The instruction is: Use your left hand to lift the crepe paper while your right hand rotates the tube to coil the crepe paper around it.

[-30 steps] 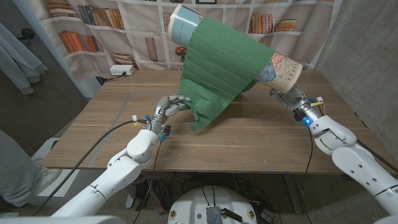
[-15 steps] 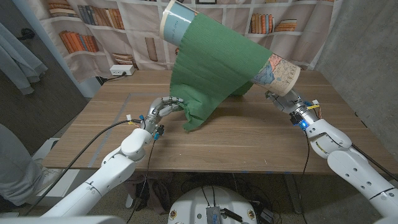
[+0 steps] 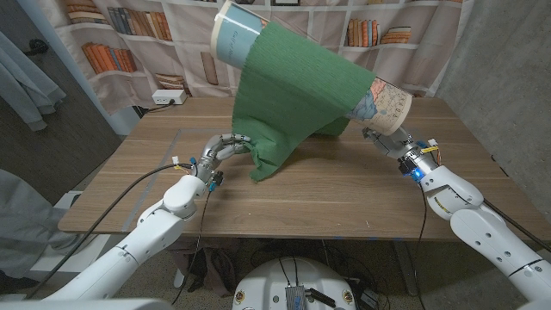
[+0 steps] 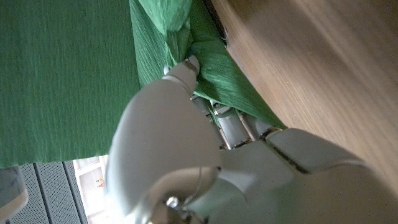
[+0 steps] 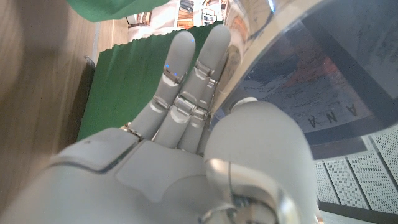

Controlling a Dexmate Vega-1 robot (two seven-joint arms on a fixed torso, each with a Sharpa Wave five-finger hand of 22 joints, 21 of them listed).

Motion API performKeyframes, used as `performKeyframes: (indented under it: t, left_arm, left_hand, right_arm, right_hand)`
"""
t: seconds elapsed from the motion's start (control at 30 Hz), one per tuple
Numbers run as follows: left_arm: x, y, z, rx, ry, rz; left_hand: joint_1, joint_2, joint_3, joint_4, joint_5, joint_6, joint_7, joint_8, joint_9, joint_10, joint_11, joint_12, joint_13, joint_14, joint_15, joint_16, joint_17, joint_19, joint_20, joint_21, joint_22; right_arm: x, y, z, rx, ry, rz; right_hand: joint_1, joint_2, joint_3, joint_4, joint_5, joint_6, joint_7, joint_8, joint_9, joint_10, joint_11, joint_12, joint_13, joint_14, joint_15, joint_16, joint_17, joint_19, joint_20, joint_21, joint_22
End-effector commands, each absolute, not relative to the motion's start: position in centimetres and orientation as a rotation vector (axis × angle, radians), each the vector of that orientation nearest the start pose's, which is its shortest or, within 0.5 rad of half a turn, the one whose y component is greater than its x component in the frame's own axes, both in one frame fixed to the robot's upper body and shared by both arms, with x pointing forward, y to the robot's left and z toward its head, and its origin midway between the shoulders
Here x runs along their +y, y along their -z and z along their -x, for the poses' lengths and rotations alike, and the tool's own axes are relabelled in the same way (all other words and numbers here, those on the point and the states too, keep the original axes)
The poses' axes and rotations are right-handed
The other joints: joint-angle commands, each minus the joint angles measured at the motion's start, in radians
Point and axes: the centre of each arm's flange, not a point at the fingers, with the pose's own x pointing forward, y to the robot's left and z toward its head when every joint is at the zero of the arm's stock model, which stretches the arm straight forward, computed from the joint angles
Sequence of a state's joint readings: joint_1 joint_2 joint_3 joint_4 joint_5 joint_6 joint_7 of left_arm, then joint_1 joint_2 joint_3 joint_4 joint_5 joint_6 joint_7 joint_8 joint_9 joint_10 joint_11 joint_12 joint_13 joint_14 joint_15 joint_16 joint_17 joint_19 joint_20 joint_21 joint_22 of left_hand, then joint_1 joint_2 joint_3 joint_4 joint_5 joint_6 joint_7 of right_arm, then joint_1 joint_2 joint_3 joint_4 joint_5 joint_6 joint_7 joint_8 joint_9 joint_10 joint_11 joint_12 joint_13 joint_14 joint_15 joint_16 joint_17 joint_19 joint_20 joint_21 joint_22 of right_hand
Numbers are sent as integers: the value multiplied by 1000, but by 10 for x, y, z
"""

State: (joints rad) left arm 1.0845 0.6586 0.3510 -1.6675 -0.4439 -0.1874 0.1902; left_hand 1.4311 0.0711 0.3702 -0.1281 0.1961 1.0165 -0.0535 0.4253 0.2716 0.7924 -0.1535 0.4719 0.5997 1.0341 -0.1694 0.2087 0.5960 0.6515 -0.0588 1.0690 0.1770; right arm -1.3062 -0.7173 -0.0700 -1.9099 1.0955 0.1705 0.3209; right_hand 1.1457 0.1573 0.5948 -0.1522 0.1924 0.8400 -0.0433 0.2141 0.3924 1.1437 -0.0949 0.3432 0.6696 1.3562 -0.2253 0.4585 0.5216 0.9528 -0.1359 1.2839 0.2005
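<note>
A long tube (image 3: 392, 96) printed with a map slants up from the right of the table toward the back, its far end (image 3: 225, 34) raised high. Green crepe paper (image 3: 293, 82) drapes over its middle and hangs down to a loose corner (image 3: 263, 172). My left hand (image 3: 225, 148) grips the paper's lower edge, and the left wrist view shows its fingers (image 4: 186, 65) pinching the green folds (image 4: 68, 74). My right hand (image 3: 385, 139) holds the tube's near end from below, and its fingers (image 5: 193, 68) lie along the tube's map surface (image 5: 323, 74).
The wooden table (image 3: 344, 194) spreads under the paper. A white power strip (image 3: 168, 98) sits at the back left edge. A bookshelf-print backdrop (image 3: 129, 34) hangs behind, and a person's clothing (image 3: 26, 232) shows at lower left.
The tube's far end has swung further left and risen slightly. The draped paper and my left hand have shifted left with it, and my right hand has moved a little left.
</note>
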Motion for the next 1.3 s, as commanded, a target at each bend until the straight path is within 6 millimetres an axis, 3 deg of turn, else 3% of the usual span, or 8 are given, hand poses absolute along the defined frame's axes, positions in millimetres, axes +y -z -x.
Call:
performKeyframes:
  t: [0.03, 0.47, 0.9, 1.07, 1.3]
  left_arm:
    - [276, 45, -599, -591, 151, -242]
    - [287, 21, -609, -606, 162, -349]
    - [265, -13, -604, -686, 245, -430]
    - [259, -30, -601, -715, 266, -477]
    - [259, -39, -597, -723, 272, -503]
  left_hand:
    - [1, 1, 9, -3, -1, 6, 0, -2, 4, 10, 1, -4, 2, 3, -63, 5, 4, -6, -130, 4, 2]
    - [0, 1, 10, -3, -1, 4, 1, -2, 6, 8, 2, -5, 4, 4, -62, 6, 6, -6, -130, 5, 2]
    - [-4, 1, 11, -1, -1, 1, -1, -4, 7, 8, 0, -5, 5, 1, -62, 4, 7, -8, -128, 5, 2]
    - [-4, 1, 12, -1, -1, 1, 0, -3, 7, 6, -1, -5, 7, 1, -62, 4, 8, -9, -129, 5, 2]
    - [-5, 1, 13, -1, -1, 2, -1, -4, 7, 4, 0, -6, 9, 1, -63, 4, 9, -10, -129, 6, 2]
  right_arm:
    - [-289, 23, -500, -614, -721, -229]
    - [-279, 30, -502, -573, -804, -184]
    - [-273, 36, -514, -508, -852, -134]
    - [-277, 40, -518, -488, -845, -104]
    - [-289, 50, -525, -450, -822, -67]
  right_hand:
    - [23, 16, 12, -8, 5, 17, -12, 4, 4, 8, -14, -5, 2, -1, -5, 0, 3, -3, -91, 5, -1]
    - [23, 17, 12, -6, 3, 14, -13, 2, 7, 6, -19, -7, 4, -3, -5, -1, 4, -6, -90, 8, 0]
    - [24, 16, 9, -7, 2, 15, -12, 2, 9, 9, -14, -8, 7, 3, -6, 4, 7, -7, -90, 13, 2]
    - [25, 16, 9, -7, 1, 15, -9, 1, 10, 11, -16, -10, 6, 2, -6, 3, 6, -8, -90, 14, 2]
    - [26, 16, 9, -7, 1, 13, -12, 1, 12, 9, -15, -10, 10, 1, -6, 3, 6, -9, -90, 16, 2]
